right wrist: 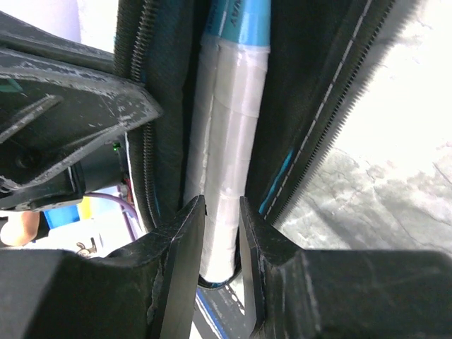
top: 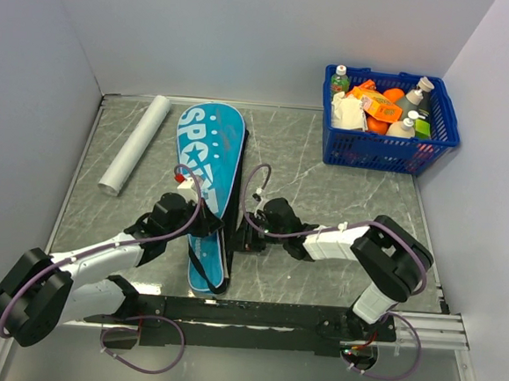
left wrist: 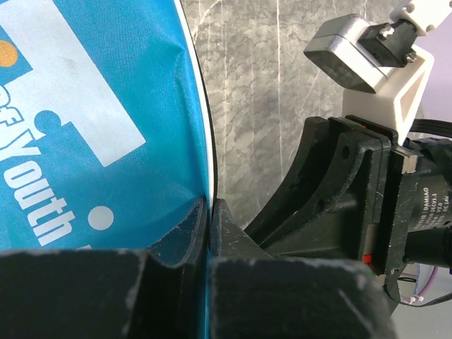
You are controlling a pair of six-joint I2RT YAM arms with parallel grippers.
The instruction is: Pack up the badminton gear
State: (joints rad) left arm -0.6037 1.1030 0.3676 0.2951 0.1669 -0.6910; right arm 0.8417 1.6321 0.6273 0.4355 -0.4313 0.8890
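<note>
Right claw (right wrist: pixel 221 212) straddles white racket handle (right wrist: pixel 226 141) inside open bag (right wrist: pixel 304 92).

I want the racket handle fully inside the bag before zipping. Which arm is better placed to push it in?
Right. The right gripper has its jaws either side of the white handle inside the open bag, while the left gripper is shut on the bag's edge, likely steadying it.

Top view evenly bright, lit from above, soft shadows under the arms (top: pixel 117 250), dull sheen on the surface (top: pixel 324 205), right wrist view overexposed at right, near fingers (right wrist: pixel 176 268) soft, racket handle (right wrist: pixel 226 141) washed pale, teal bag (left wrist: pixel 85 141) crisp.
</note>
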